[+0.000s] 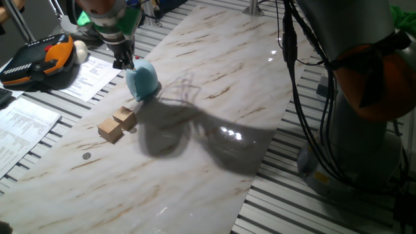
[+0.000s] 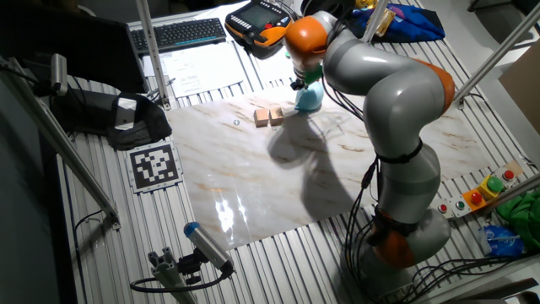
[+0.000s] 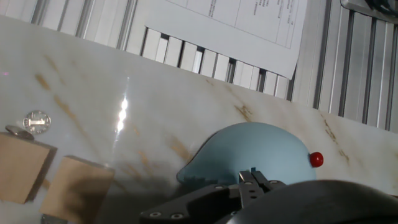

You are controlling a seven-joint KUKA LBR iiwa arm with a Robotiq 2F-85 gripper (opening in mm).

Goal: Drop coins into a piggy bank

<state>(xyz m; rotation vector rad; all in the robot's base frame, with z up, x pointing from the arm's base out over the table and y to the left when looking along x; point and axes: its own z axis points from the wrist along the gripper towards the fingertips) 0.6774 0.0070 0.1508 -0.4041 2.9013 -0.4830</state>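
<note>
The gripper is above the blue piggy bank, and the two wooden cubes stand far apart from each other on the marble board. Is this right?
Not quite. The cubes stand side by side, nearly touching, as one fixed view shows. The gripper is indeed above the piggy bank.

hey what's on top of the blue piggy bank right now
The gripper hangs just above the piggy bank, fingertips together. A small red mark shows near its top. The slot is hidden.

2 fixed views oblique, adjacent sides | hand view close, downward | shared: piggy bank (image 1: 142,79)
</note>
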